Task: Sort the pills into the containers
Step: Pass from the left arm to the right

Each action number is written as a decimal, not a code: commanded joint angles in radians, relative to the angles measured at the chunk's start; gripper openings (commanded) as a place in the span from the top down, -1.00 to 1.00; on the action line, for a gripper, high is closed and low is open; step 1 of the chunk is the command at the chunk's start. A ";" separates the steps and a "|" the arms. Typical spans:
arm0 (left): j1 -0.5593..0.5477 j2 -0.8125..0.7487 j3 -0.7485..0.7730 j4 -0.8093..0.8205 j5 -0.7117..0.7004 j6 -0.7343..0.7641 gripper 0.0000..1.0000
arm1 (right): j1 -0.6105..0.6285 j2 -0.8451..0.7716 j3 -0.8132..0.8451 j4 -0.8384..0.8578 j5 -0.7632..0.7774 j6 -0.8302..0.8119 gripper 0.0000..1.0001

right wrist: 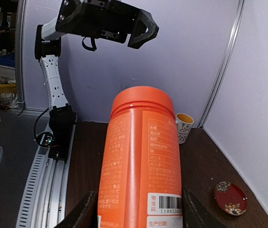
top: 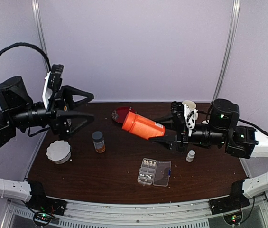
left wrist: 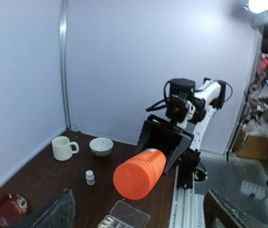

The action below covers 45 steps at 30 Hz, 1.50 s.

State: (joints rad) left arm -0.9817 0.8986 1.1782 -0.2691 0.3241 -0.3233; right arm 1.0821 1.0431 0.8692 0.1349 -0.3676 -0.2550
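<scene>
Mostly, the pills (top: pixel 148 163) I can find are pale specks sitting in the compartments of the clear organiser box (top: pixel 143 180). It lies on the table toward the near edge, between my two arms. Its lid (top: pixel 162 174) is swung flat to the right, so the cells can be reached from above.

Beyond it, my right gripper (top: pixel 168 130) is clamped part-way closed around the base end of the orange bottle (top: pixel 142 125). It holds the bottle on its side in the air, with the orange cap aimed at my left gripper (top: pixel 84 107). That one hangs well off to the left, jaws spread wide and holding nothing. I judge the pose is meant for twisting the cap off.

A dark-capped vial (top: pixel 98 141) and a small white bottle (top: pixel 190 156) stand on either side of the box, apart from it.

The orange bottle is opaque, so I can't tell what is inside. The pellets are too small to count exactly. The bottle's bulk hides where my right fingertips bear on it, and my left wrist view cuts the box off at its bottom edge.
</scene>
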 commanded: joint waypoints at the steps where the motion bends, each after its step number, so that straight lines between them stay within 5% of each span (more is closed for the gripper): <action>1: -0.004 -0.019 -0.102 0.157 0.214 0.629 -0.95 | -0.027 -0.024 0.056 -0.084 -0.171 0.217 0.72; 7: -0.030 0.096 -0.022 -0.124 0.318 1.210 -0.95 | -0.033 0.011 0.095 -0.119 -0.321 0.345 0.75; 11: -0.055 0.121 -0.057 -0.074 0.291 1.321 -0.95 | -0.032 0.037 0.120 -0.129 -0.362 0.355 0.82; 18: -0.066 0.160 -0.048 -0.029 0.279 1.325 -0.93 | -0.033 0.076 0.149 -0.147 -0.386 0.359 0.82; 23: -0.070 0.180 -0.048 -0.009 0.270 1.322 -0.63 | -0.033 0.092 0.152 -0.138 -0.394 0.367 0.84; 32: -0.079 0.196 -0.043 -0.001 0.263 1.310 -0.49 | -0.033 0.099 0.145 -0.095 -0.363 0.381 0.91; 41: -0.087 0.211 -0.048 0.024 0.228 1.301 0.03 | -0.033 0.103 0.141 -0.096 -0.335 0.365 0.94; 45: -0.087 0.225 -0.035 0.055 0.218 1.191 0.41 | -0.031 0.095 0.140 -0.128 -0.315 0.282 0.97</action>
State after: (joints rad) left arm -1.0622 1.1027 1.1233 -0.3004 0.5602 0.9703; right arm 1.0538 1.1450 0.9905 -0.0101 -0.7242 0.1017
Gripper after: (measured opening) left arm 0.536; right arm 0.544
